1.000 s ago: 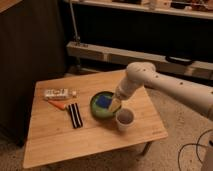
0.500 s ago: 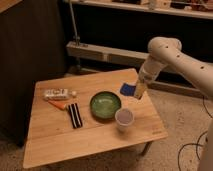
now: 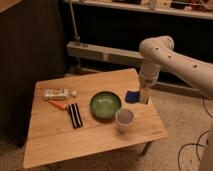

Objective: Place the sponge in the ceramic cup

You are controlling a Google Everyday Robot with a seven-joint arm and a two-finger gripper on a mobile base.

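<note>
The bright-blue sponge [image 3: 132, 96] hangs above the table's right side, held at the tip of my gripper [image 3: 141, 96], which reaches down from the white arm at the right. It sits just right of the green bowl and behind the ceramic cup. The ceramic cup [image 3: 124, 119], small, white and round, stands upright on the wooden table [image 3: 95, 135], in front of and slightly left of the sponge. Its inside looks empty.
A wide green bowl [image 3: 105, 105] sits mid-table. Left of it lie a black-and-white striped strip [image 3: 74, 115], an orange item [image 3: 58, 105] and a white bottle [image 3: 59, 93] on its side. A dark cabinet stands at left, a shelf unit behind.
The arm lifted from the bowl and cup area, swung right with the sponge, and has now come lower, the sponge nearer the table behind the cup.
</note>
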